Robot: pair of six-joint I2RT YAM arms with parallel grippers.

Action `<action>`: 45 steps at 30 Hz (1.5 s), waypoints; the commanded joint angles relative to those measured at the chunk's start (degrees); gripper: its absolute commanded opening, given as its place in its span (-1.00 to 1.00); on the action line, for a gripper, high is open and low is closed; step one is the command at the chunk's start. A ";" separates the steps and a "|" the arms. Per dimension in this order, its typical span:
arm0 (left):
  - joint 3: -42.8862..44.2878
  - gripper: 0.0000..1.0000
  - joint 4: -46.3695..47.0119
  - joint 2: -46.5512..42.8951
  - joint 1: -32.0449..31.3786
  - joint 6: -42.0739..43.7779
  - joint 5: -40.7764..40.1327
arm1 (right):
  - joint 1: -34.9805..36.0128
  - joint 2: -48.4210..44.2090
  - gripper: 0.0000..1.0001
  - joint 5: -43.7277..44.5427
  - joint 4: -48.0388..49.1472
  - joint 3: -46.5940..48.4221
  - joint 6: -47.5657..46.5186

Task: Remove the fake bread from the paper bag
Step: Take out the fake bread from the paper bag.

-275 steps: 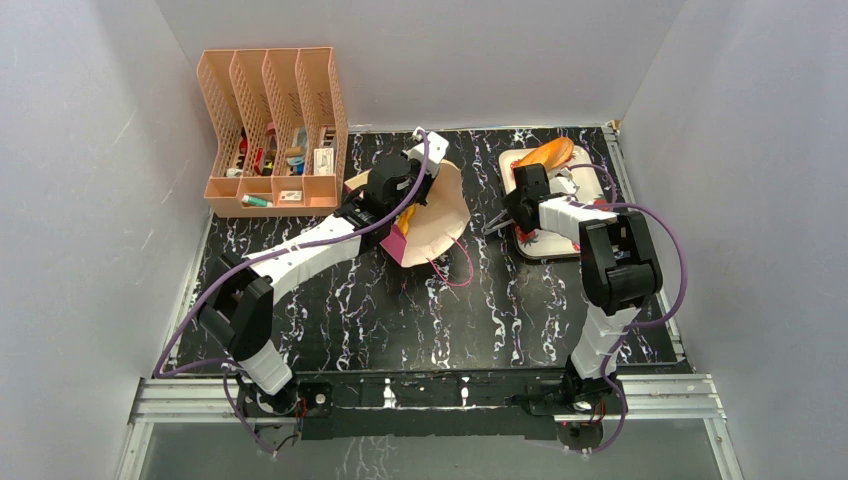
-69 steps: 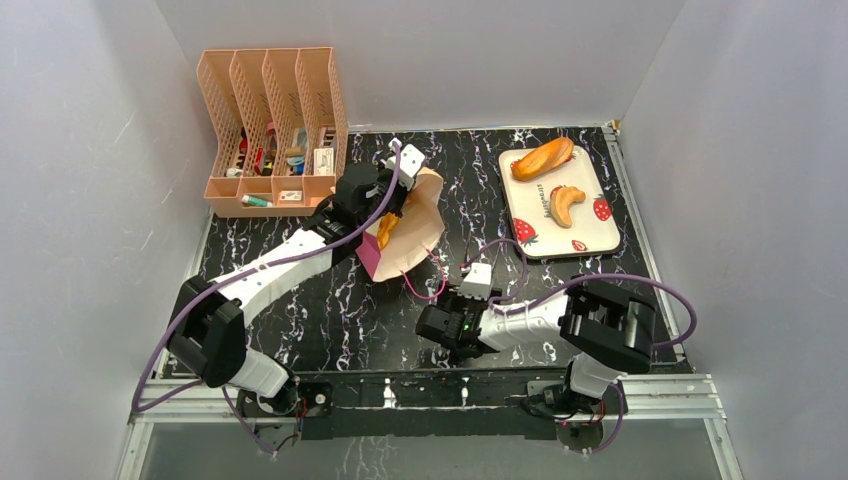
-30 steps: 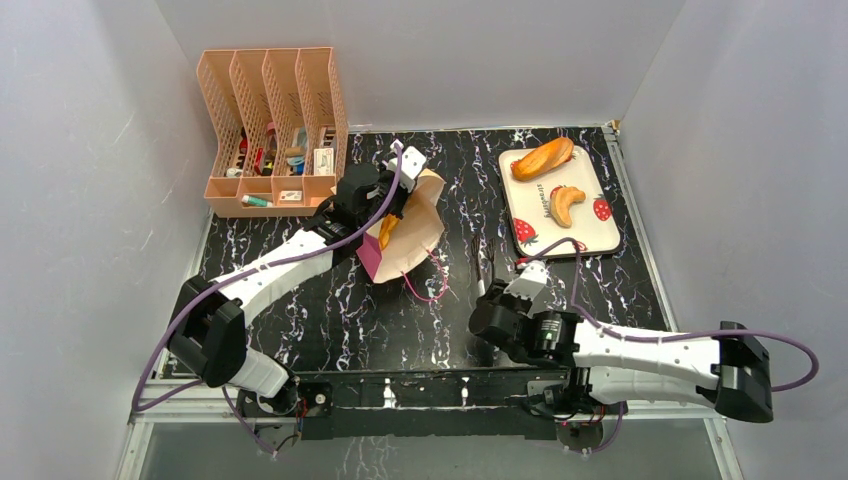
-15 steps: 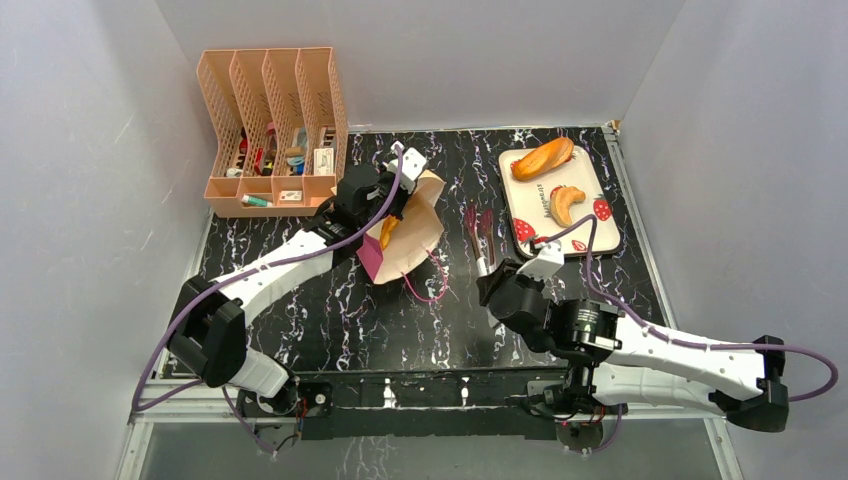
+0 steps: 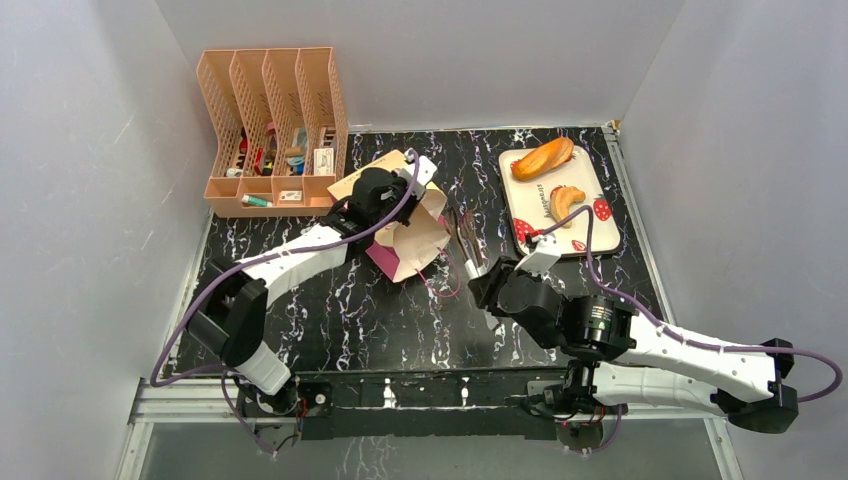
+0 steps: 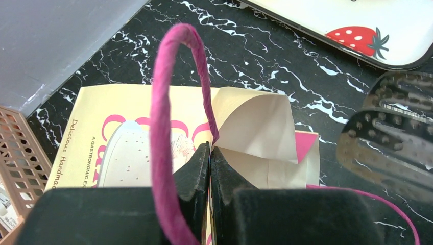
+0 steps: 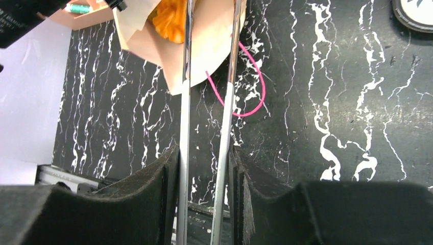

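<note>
The paper bag point(image 5: 415, 238) lies tilted on the black marble table, its mouth facing right. My left gripper point(image 5: 388, 190) is shut on the bag's upper rim point(image 6: 240, 153), and a pink handle point(image 6: 162, 102) loops over the left finger. An orange fake bread point(image 7: 171, 20) shows inside the bag's mouth in the right wrist view. My right gripper point(image 5: 488, 283) is shut on metal tongs point(image 5: 462, 235). The two tong arms point(image 7: 185, 102) run out toward the bag, with their tips at its mouth point(image 6: 395, 132).
A strawberry-print tray point(image 5: 590, 230) at the back right holds two breads point(image 5: 543, 157) point(image 5: 565, 203). The peach file rack point(image 5: 272, 130) stands at the back left. The bag's second pink string point(image 7: 250, 97) trails on the table. Grey walls close in on both sides.
The right arm has lifted the tongs and moved them from the tray to the bag's mouth. The left gripper has moved down a little, and the bag now shows its printed tan side.
</note>
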 commanded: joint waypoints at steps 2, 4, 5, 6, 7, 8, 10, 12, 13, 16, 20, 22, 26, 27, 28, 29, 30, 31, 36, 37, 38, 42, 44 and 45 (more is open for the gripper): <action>3.30 -1.00 0.18 0.61 -0.05 -0.30 0.93 | 0.31 -0.66 -0.67 -3.93 3.81 1.92 -1.01; 3.80 -1.00 0.04 0.94 -0.10 -0.45 1.24 | 0.32 -0.34 -0.67 -5.22 4.59 1.16 -0.83; 4.01 -1.00 -0.06 1.02 -0.05 -0.46 1.40 | 0.32 -0.18 -0.68 -5.81 5.04 0.78 -0.59; 4.11 -1.00 -0.15 1.00 -0.04 -0.54 1.58 | 0.32 -0.06 -0.68 -6.34 5.90 0.33 -0.45; 4.19 -1.00 -0.20 0.85 -0.07 -0.52 1.71 | 0.32 0.01 -0.68 -7.05 6.59 -0.19 -0.42; 4.24 -1.00 -0.17 0.80 -0.05 -0.60 1.88 | 0.32 0.09 -0.68 -7.65 7.54 -0.71 -0.33; 4.33 -1.00 -0.33 0.34 -0.14 -0.63 2.20 | 0.34 0.52 -0.67 -8.68 9.06 -1.71 -0.05; 4.37 -1.00 -0.41 0.13 -0.20 -0.60 2.31 | 0.32 1.25 -0.68 -9.70 10.62 -2.41 0.09; 4.39 -1.00 -0.42 -0.02 -0.28 -0.60 2.41 | 0.32 1.71 -0.68 -10.29 11.46 -2.75 0.12; 4.21 -1.00 -0.38 -0.62 -0.40 -0.53 2.96 | 0.32 2.86 -0.67 -10.91 13.49 -3.72 0.37; 3.49 -1.00 -0.02 -1.89 -0.51 -0.75 3.96 | 0.32 4.15 -0.67 -10.08 17.31 -4.97 0.45; 3.10 -1.00 0.09 -2.63 -0.64 -0.80 4.34 | 0.32 5.29 -0.66 -9.24 19.05 -5.14 0.39; 2.29 -1.00 0.11 -4.15 -0.76 -0.89 5.14 | -0.04 8.53 -0.66 -8.31 22.27 -5.18 0.33; 2.11 -1.00 0.18 -4.46 -0.77 -0.90 5.27 | -0.44 9.52 -0.65 -8.49 23.25 -5.29 0.21; 1.93 -1.00 0.17 -4.72 -0.83 -0.93 5.35 | -0.96 10.33 -0.65 -8.67 24.28 -5.35 0.23; 1.76 -1.00 0.19 -5.06 -0.89 -0.92 5.52 | -1.59 11.13 -0.65 -9.10 25.38 -5.46 0.02; 1.58 -1.00 0.19 -5.27 -0.87 -0.93 5.59 | -2.39 11.82 -0.65 -9.85 26.75 -5.61 -0.12; 1.41 -1.00 0.23 -5.53 -0.86 -0.90 5.60 | -3.32 12.43 -0.65 -10.91 27.98 -5.84 -0.22; 0.84 -1.00 0.23 -6.31 -0.91 -1.06 5.91 | -8.19 15.21 -0.64 -15.61 33.24 -7.20 -0.64; 0.74 -1.00 0.34 -6.40 -0.86 -1.09 5.95 | -8.81 15.78 -0.63 -16.28 34.10 -7.29 -0.74; 0.69 -1.00 0.36 -6.39 -0.86 -1.15 6.15 | -9.43 16.36 -0.62 -16.90 34.91 -7.33 -0.77; 0.86 -1.00 0.43 -6.26 -0.95 -1.32 6.39 | -11.74 18.76 -0.60 -20.16 37.67 -7.57 -0.47; 0.99 -1.00 0.37 -6.11 -1.04 -1.32 6.41 | -12.55 19.81 -0.59 -21.69 39.22 -7.91 -0.09; 1.07 -1.00 0.38 -6.00 -1.12 -1.31 6.42 | -12.94 20.29 -0.58 -22.25 39.79 -7.99 0.06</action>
